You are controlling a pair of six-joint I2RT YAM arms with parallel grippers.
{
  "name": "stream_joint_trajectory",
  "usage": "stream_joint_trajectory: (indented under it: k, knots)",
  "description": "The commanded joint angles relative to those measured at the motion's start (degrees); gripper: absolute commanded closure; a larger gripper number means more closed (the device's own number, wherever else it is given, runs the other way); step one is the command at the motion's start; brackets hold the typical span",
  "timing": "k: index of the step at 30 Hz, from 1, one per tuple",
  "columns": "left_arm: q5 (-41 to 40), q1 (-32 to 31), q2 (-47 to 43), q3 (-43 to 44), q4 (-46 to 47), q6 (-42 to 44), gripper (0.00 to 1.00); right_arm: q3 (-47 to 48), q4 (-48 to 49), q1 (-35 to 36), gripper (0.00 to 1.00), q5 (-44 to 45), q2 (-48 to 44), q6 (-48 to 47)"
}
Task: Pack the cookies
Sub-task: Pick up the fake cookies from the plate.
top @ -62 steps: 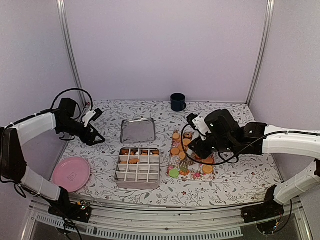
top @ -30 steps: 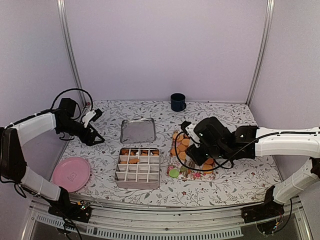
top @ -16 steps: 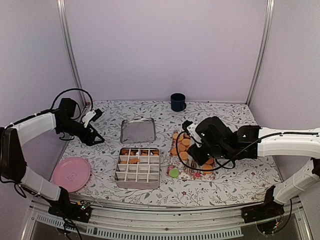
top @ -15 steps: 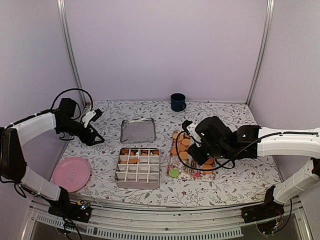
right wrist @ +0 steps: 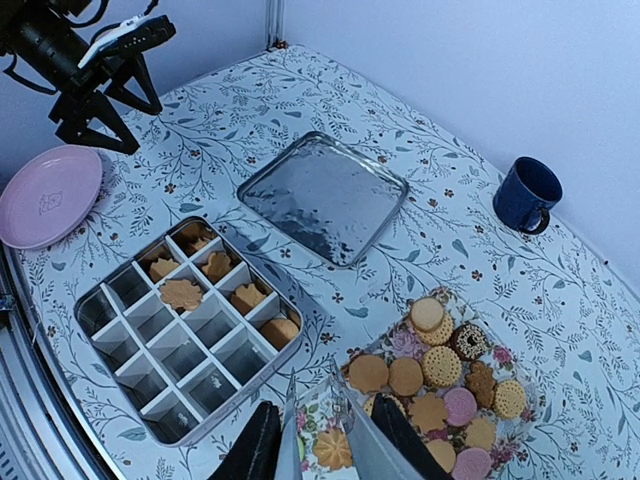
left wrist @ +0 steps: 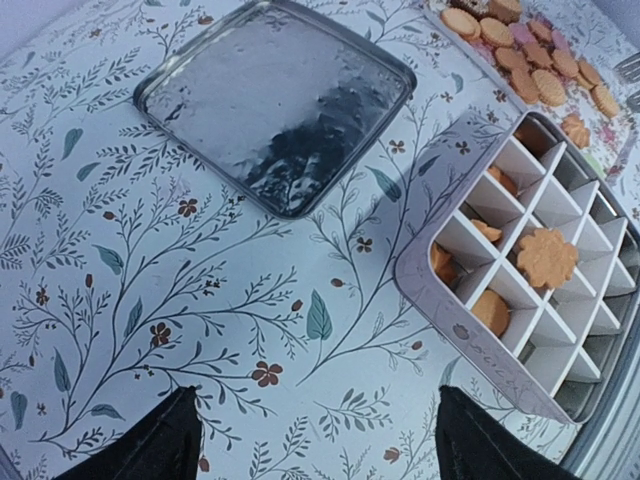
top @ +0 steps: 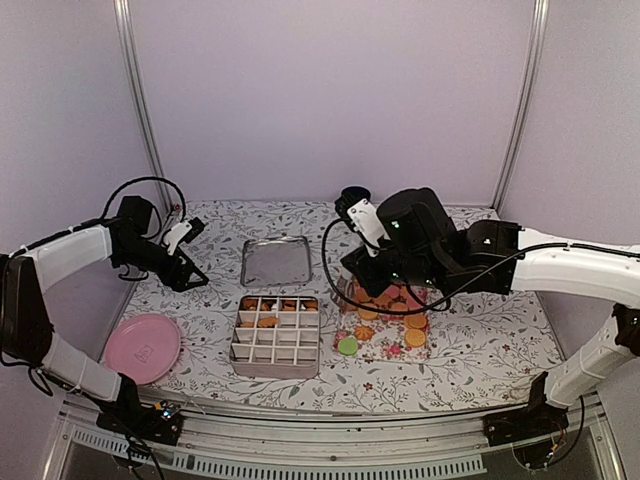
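Caught only from above: a single green round cookie (top: 347, 345) at the near-left corner of the flower-patterned rectangular tray (top: 383, 347), and the right arm's black bulk masking that tray's far part. Laid bare from the right wrist instead: the round tan, pink and dark-brown cookies (right wrist: 432, 368) in rows across the tray, plus flower-shaped tan cookies (right wrist: 182, 293) in the far compartments of the silver tin with a white divider grid (right wrist: 250, 395). Right gripper (right wrist: 325, 440) high over the tray's near-left part, fingers drawn fairly close, one tan flower cookie (right wrist: 333, 450) showing between them; clamped on it or merely above it, cannot tell. From the left wrist and from above: left gripper (left wrist: 318, 445) spread wide over the leaf-printed tablecloth (left wrist: 150, 250), well left of the square shiny metal lid (top: 276, 262). Lid just beyond the tin, a strip of cloth between. Round pink plate (top: 143, 348) close to the near-left table edge; dark blue mug (top: 356, 204) by the far wall. Open cloth right of the tray, and between lid and mug.
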Motion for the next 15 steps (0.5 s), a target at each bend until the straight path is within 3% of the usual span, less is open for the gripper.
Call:
stream_joint_trajectory:
  k: [1,11,15]
  knots:
    - [-0.4,0.4,-1.7,-0.4,0.4,1.0,0.19,0.9,1.7,0.7,0.88,1.4,2.7,-1.6]
    - [0.4,0.4,-1.8,-0.9,0.8,0.8,0.19,-8.5,3.6,0.2,0.82,4.5,0.8,1.7]
    - [0.3,0.4,-2.2,-0.8,0.6,0.7,0.19,-9.5,5.2,-0.2,0.74,5.5,1.8,3.0]
